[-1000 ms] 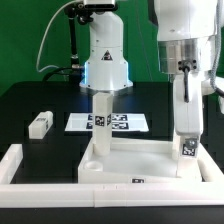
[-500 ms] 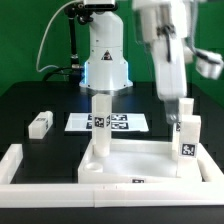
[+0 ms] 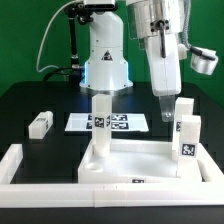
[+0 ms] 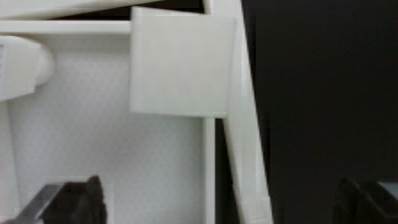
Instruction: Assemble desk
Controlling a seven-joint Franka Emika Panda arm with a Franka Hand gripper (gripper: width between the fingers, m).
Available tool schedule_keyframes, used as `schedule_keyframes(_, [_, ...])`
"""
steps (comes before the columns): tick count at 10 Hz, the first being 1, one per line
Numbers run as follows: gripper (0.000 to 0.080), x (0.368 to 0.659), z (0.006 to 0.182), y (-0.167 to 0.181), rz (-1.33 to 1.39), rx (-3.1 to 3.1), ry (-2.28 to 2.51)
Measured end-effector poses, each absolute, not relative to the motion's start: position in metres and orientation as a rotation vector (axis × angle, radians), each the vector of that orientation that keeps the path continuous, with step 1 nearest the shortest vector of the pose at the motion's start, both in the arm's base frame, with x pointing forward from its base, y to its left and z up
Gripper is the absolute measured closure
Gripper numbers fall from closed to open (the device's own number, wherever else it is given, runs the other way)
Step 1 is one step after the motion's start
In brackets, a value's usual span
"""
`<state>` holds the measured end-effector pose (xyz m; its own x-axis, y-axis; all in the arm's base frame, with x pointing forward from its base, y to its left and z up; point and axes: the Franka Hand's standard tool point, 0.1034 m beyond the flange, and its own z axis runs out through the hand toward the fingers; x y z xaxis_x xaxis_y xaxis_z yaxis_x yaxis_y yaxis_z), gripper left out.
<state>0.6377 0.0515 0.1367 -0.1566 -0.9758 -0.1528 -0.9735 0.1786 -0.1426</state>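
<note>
My gripper [image 3: 161,102] hung with its jaws spread wide and empty, above the desk panel [image 3: 140,160]. Two leg blocks [image 3: 187,133] stood upright at the panel's corner on the exterior view's right, just beside and below my gripper.

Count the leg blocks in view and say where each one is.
4: one leg lying loose on the black table; three upright on the tabletop, far-left, near-right, far-right. None appears hidden.
</note>
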Motion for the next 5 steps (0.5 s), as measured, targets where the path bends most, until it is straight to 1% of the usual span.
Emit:
schedule_keyframes(1, [0.0150,0.639,0.130,0.049,-0.035,-1.890,2.243])
schedule_keyframes(2, [0.0150,0.639,0.136,0.039,-0.055,-1.959,2.178])
schedule_keyframes(4, [0.0150,0.627,0.153,0.003,-0.100,-2.121,1.999])
schedule_keyframes(5, [0.0150,0.622,0.169,-0.024,-0.132,-2.278,1.812])
